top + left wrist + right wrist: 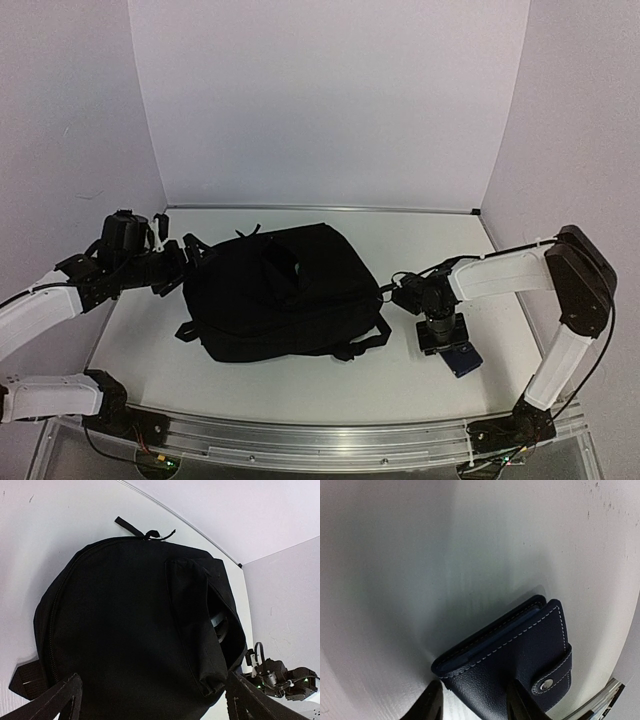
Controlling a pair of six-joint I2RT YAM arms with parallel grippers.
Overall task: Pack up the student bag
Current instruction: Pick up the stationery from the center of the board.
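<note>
The student bag (280,290) is plain black; between the black fingers of the right gripper (476,700), the wallet (515,655) is navy with white stitching and a silver snap. The table (300,385) beneath it is white.

Matt cloth student bag (280,300), grained leather wallet (515,665)

White arm links (500,268), black joints (585,275)

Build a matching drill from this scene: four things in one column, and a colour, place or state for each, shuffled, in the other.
Things:
1 student bag
2 wallet
3 left gripper
4 right gripper

Descriptions:
a dark blue, white stitching
b open, facing the bag
c black, between the two arms
d down over the wallet

Pairs: 1-c, 2-a, 3-b, 4-d
</note>
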